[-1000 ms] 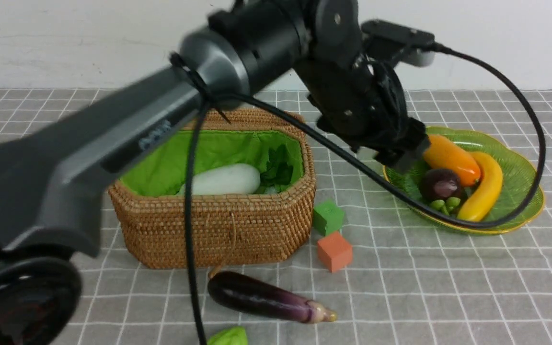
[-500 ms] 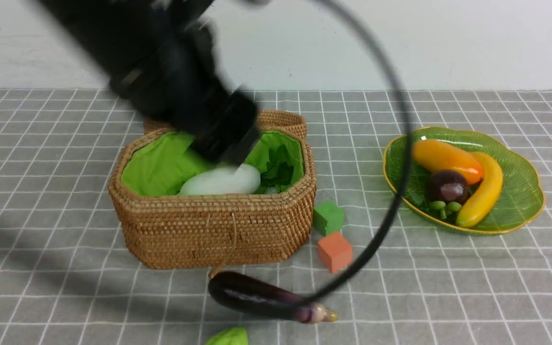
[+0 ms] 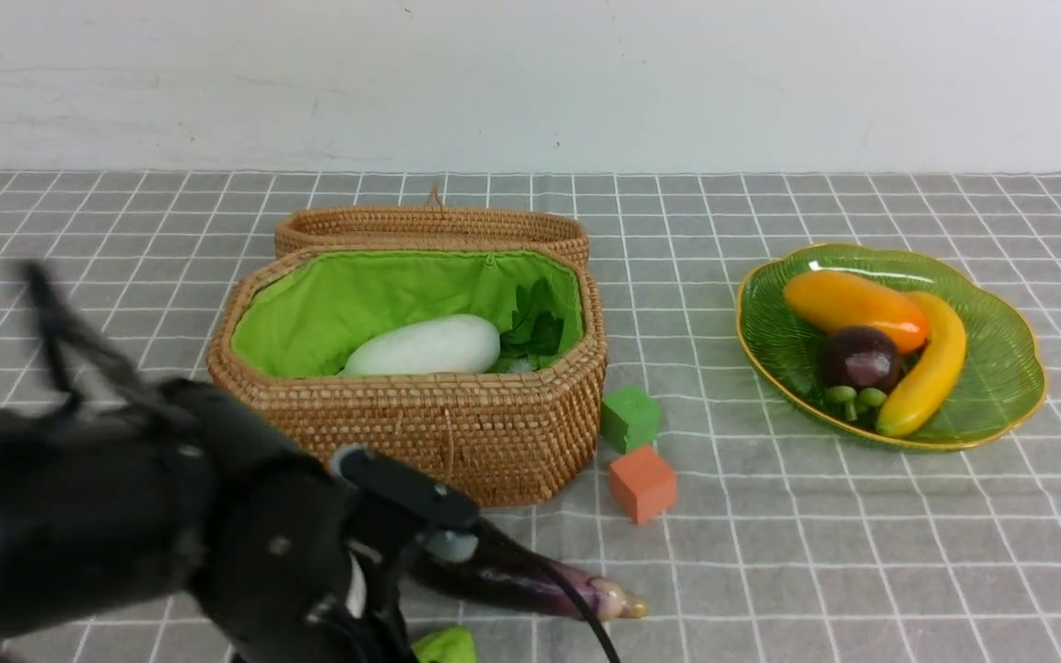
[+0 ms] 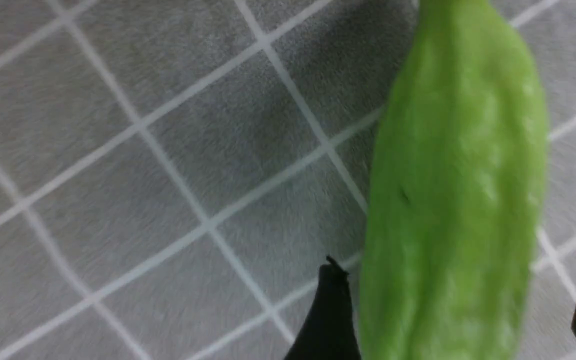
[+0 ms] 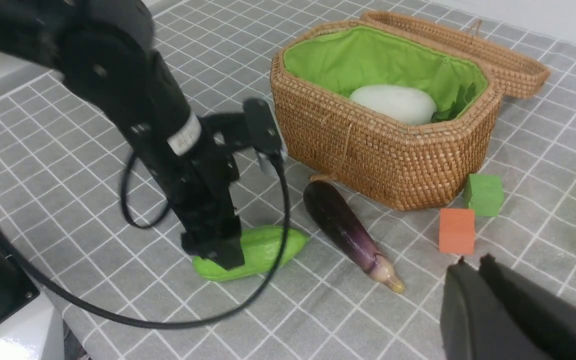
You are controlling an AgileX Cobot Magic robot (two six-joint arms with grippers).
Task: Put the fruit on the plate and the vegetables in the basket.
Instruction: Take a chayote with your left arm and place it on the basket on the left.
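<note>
My left gripper (image 4: 460, 310) is open and low over the cloth, with its fingers on either side of the light green vegetable (image 4: 458, 175) (image 5: 263, 245) at the table's front. One finger is close against the vegetable and the other stands apart. The purple eggplant (image 3: 530, 580) lies in front of the basket (image 3: 420, 433), which holds a white vegetable (image 3: 425, 347) and dark green leaves (image 3: 535, 327). The plate (image 3: 1009, 368) holds the banana (image 3: 931, 368), an orange-yellow fruit (image 3: 853, 304) and a dark purple fruit (image 3: 857, 357). My right gripper (image 5: 474, 262) is shut and empty, high above the table.
A green cube (image 3: 629, 417) and an orange cube (image 3: 643, 483) sit between the basket and the plate. The basket's woven lid (image 3: 429, 226) lies open behind it. The left arm (image 3: 217, 534) and its cable cover the front left.
The left arm swung from beside the plate, across the basket, down to the front left. Its open gripper now straddles the light green vegetable.
</note>
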